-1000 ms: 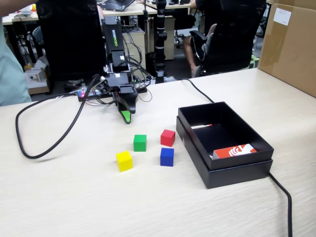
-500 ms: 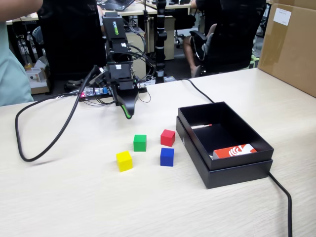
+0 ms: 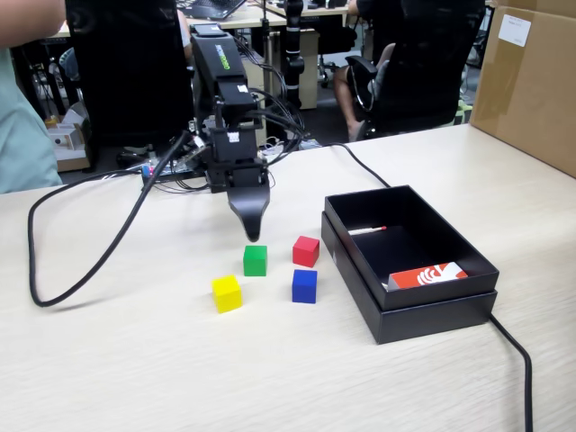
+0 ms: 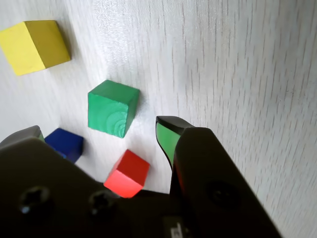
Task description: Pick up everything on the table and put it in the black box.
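Observation:
Four small cubes sit on the beige table [image 3: 135, 360]: green [image 3: 255, 260], red [image 3: 306, 251], blue [image 3: 304, 285] and yellow [image 3: 226, 293]. The black box [image 3: 432, 315] stands just right of them. My gripper [image 3: 253, 230] points down and hangs just above and behind the green cube. In the wrist view the gripper [image 4: 99, 126] is open, its jaws wide apart with nothing between them. The green cube [image 4: 111, 107] lies just past the tips, the red cube [image 4: 128, 173] and blue cube [image 4: 64, 144] lie nearer the camera, and the yellow cube [image 4: 34, 45] is at the top left.
Inside the black box lie an orange-and-white card [image 3: 428, 274] and a thin red-tipped stick [image 3: 367, 230]. A big brown carton [image 3: 526, 81] stands at the back right. A black cable [image 3: 81, 261] loops over the table's left side, and another cable [image 3: 517, 360] runs past the box's right corner.
The arm has swung forward and right from near its base. The gripper tip has come down from behind the cubes to just above the green cube. The cubes have not moved.

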Robot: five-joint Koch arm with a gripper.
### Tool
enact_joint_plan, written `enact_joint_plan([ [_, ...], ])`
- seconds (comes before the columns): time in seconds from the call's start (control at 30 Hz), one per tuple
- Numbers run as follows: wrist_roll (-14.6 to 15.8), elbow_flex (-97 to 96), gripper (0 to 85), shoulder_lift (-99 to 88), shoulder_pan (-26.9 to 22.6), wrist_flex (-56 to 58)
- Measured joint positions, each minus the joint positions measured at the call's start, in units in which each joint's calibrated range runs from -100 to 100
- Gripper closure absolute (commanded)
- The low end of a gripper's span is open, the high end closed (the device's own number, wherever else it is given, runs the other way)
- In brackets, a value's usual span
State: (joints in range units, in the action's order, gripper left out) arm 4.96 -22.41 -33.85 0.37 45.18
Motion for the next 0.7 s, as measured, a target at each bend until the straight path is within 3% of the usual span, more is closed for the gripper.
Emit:
enact_joint_plan([
  [0.3, 0.3, 6.0, 43.5, 12.3, 0.0, 0.0],
  [0.6, 1.2, 6.2, 67.6, 17.0, 0.0, -0.1],
  [0.7, 1.8, 6.3, 69.3, 17.0, 0.0, -0.1],
])
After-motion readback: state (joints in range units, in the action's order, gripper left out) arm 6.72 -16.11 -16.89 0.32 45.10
